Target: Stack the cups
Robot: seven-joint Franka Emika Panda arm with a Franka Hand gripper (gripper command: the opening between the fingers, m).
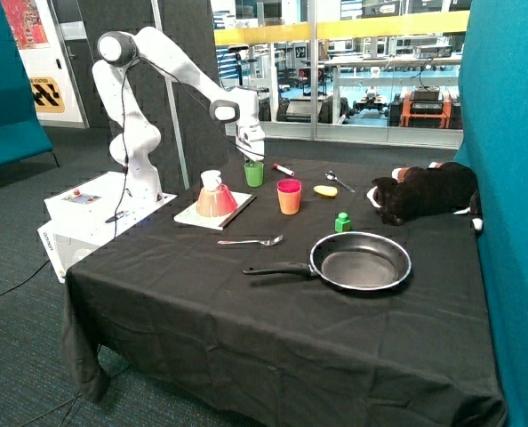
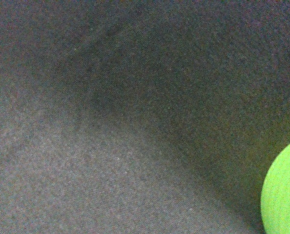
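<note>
A green cup (image 1: 253, 173) stands upright on the black cloth near the table's far edge. My gripper (image 1: 252, 157) is right over its rim, at or just inside the cup's mouth. In the wrist view only a curved piece of the green cup (image 2: 285, 195) shows against the cloth. Beside it, toward the plush toy, stands a magenta-pink cup (image 1: 289, 186) that seems nested in a yellow-orange cup (image 1: 289, 204), whose body shows below the pink rim.
A salmon-pink cone with a white top (image 1: 215, 197) sits on a white board (image 1: 233, 212). A spoon (image 1: 251, 241), a black frying pan (image 1: 360, 261), a small green block (image 1: 342, 221), a yellow object (image 1: 325, 190), a marker (image 1: 284, 169) and a plush toy (image 1: 424, 191) lie around.
</note>
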